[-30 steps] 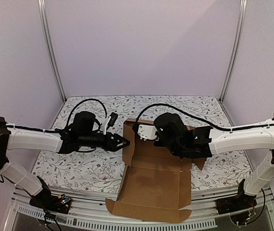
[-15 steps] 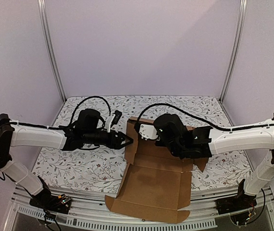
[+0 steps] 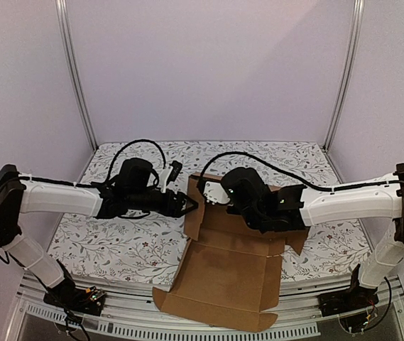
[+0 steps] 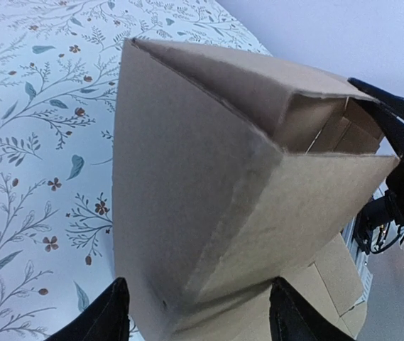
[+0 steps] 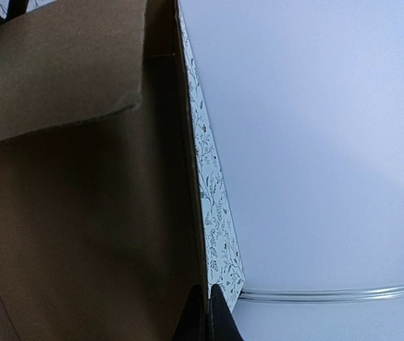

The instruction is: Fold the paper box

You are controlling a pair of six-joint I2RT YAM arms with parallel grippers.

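**Left gripper**: jaws stand apart at a middling width, flanking the raised corner of the paper box. No clamping is visible, so it is judged to hold nothing. It reaches in from 9 o'clock.

**Right gripper**: fingers closed tight together, their tips astride the top edge of an upright cardboard wall. The board is pinched between them. It reaches in from 3 o'clock, over the far half of the sheet.

**Paper box:** plain brown corrugated card, lying mid-desk and running from centre toward 6 o'clock.
- Far half: partly erected. The left side wall stands up and folds into a corner.
- Near half: the lid panel lies flat, its end tabs unfolded, overhanging the near edge of the desk at 6 o'clock.
- A flap at 3 o'clock is mostly hidden by the right arm.

**Progress (judged):** early to middle. Left wall raised. Still to do: right wall, tucking the tabs, closing the lid.

**Desk:** covered in floral cloth.
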